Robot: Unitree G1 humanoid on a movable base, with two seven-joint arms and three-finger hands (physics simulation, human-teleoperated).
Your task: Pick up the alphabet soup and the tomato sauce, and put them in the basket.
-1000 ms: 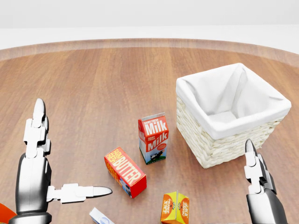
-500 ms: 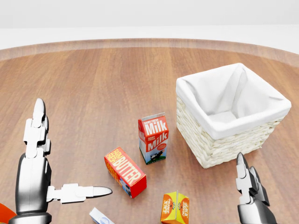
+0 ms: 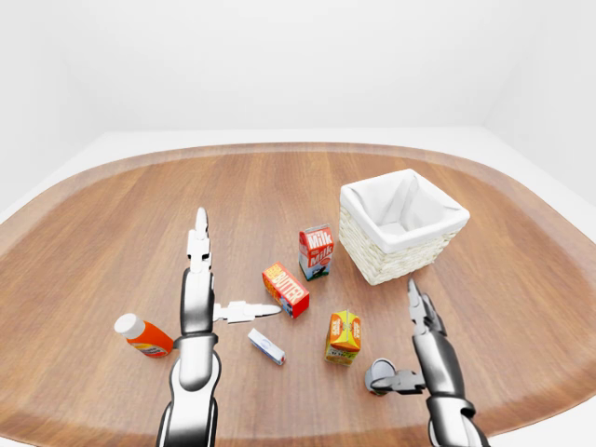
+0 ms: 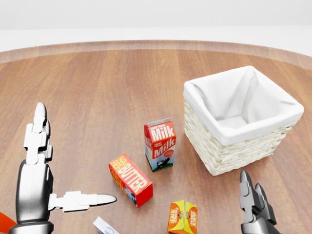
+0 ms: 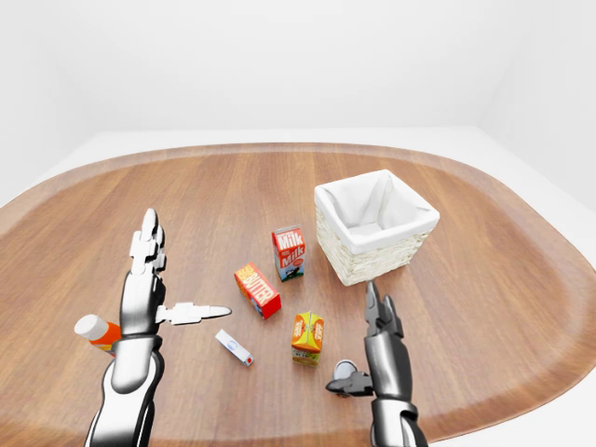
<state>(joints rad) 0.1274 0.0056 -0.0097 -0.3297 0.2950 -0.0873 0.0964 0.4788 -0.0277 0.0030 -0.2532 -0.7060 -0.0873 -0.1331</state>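
Where white walls close round, oval wooden table [image 3: 112, 214], basket [image 3: 402, 224] upon it

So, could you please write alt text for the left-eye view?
Two open robot hands, left hand and right hand, hover over a wooden table holding a cloth-lined basket, milk carton, butter box, juice carton and a grey can.

the left hand [image 3: 203, 279], at lower left of the left-eye view, has white segmented fingers [image 3: 198, 244] with grey pointed tips on a glossy dark grey metallic forearm, and the right hand [image 3: 421, 331], at lower right, is darker grey with pale jointed fingers.
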